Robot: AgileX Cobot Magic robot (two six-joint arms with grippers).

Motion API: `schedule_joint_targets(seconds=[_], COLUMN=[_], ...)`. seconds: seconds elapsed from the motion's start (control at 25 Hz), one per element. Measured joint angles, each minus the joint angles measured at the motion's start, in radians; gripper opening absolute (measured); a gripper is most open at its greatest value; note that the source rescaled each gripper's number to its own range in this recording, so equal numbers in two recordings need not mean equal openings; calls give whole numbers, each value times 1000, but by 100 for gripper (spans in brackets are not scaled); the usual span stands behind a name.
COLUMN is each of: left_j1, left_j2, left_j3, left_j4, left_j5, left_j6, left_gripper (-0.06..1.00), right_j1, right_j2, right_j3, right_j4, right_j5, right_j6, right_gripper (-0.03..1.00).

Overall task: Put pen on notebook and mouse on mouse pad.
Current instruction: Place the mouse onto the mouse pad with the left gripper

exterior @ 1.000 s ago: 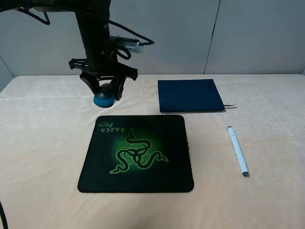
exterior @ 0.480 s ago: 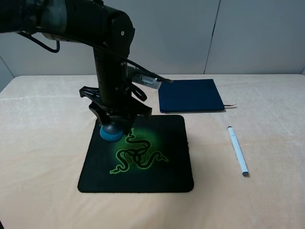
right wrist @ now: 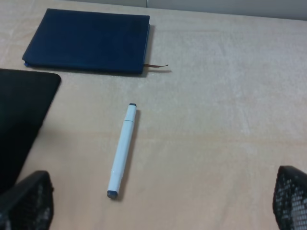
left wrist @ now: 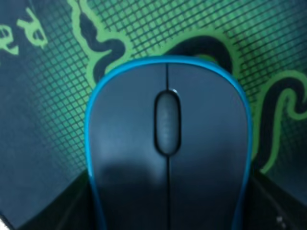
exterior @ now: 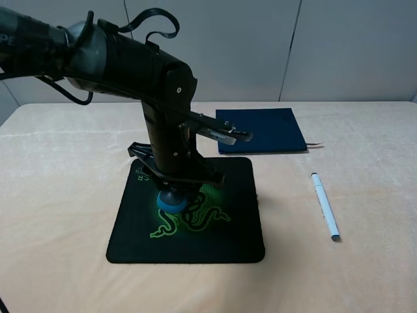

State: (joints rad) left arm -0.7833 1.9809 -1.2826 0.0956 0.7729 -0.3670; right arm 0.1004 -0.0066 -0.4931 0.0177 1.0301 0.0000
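Exterior high view shows the left tool closed hard on the mouse. It grips the mouse by its teal sides and holds it low over the pad, right above the green emblem. From where I stand I cannot tell whether the mouse's belly touches the pad or hangs just clear of it (the left wrist view, looking straight down on the mouse's back, does not settle it either).

That is my main worry. If the jaws part with a gap underneath, the mouse drops and may bounce or skid off centre, though the pad has room all round it. If the arm presses lower instead, it could shove the pad across the tabletop, toward the notebook just beyond its far right corner. A finger that sticks to a side on release could also tug the mouse askew as the arm lifts.

The pen lies flat on the tabletop, apart from the pad's right edge and well short of the notebook, so that half is not yet done. The right tool is held back from it, spread wide with nothing in it. The pen is slim and round, so I reckon a pinch slightly off its axis would roll it away or catch nothing. Set down carelessly on the notebook's smooth cover, it could roll off.
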Motion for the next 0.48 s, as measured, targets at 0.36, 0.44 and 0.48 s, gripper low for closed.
schedule_joint_targets(seconds=[0.36, 0.44, 0.48], left_j1=[0, 0, 0], left_j2=[0, 0, 0], left_j3=[71, 71, 71], left_j4=[2, 3, 3], left_j5=[-95, -104, -107], left_j6=[-6, -6, -6], left_gripper=[0, 0, 0], right_j1=[0, 0, 0], right_j2=[0, 0, 0], right_j3=[0, 0, 0], right_j4=[0, 0, 0], right_j5=[0, 0, 0], right_j6=[0, 0, 0], right_gripper=[100, 100, 100])
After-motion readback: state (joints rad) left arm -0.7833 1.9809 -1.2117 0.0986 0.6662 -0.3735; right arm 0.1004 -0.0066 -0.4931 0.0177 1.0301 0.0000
